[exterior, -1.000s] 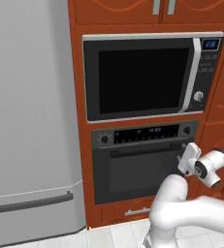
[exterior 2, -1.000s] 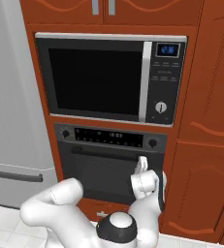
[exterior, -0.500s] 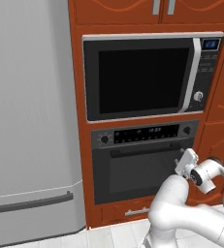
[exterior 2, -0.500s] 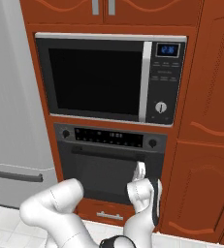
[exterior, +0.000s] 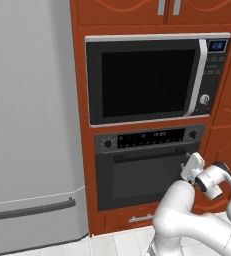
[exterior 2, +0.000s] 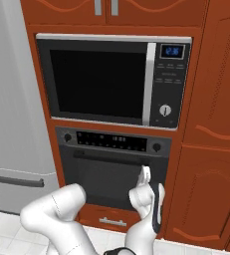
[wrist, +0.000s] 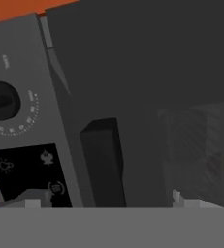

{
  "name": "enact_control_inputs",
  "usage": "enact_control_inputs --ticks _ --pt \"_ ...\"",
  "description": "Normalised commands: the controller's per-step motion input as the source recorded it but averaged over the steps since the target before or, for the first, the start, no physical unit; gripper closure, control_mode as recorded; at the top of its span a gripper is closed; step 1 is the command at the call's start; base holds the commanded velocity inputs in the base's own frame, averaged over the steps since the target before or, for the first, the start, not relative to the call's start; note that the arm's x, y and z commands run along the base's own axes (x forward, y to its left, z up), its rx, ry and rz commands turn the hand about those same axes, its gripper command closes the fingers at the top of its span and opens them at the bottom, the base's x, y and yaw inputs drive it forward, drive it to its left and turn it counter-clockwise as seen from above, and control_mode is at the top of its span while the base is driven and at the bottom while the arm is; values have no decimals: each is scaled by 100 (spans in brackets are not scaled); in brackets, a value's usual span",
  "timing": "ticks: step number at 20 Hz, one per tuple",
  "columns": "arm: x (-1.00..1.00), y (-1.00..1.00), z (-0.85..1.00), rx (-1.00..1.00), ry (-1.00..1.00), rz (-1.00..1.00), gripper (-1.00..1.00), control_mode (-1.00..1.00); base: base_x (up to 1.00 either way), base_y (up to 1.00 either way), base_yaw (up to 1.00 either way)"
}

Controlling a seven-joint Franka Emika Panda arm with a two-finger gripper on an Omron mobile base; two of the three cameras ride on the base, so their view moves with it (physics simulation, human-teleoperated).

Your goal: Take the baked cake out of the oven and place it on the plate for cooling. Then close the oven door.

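Red-brown cabinet wall ahead, oven (exterior: pixel 149 167) shut under microwave (exterior: pixel 154 80). Gripper (exterior 2: pixel 145 175) spread wide, nosed up to right end of horizontal bar handle (exterior 2: pixel 111 157); cake unseen behind oven door (exterior 2: pixel 111 179).

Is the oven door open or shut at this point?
Shut. The oven door sits flush under the control strip, its bar handle level; the open hand is beside it.

Bent sharply at the elbow, white arm rising low and reaching forward, wrist rolled over. Gripper (exterior: pixel 192 165) held at the far end, pointing ahead, jaws spread wide with nothing between them. Both finger tips (wrist: pixel 34 200) just peeking up, well apart.
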Motion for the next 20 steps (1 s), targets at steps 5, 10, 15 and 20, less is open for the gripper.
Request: enact_control_inputs --ticks 5,10,15,20 --pt "4 7 0 0 0 0 -100 -100 0 0 0" --pt "0 25 0 0 0 0 -100 -100 0 0 0" --pt "0 24 5 0 -3 0 -100 -100 0 0 0" --pt "0 40 9 0 -5 0 -100 -100 0 0 0"
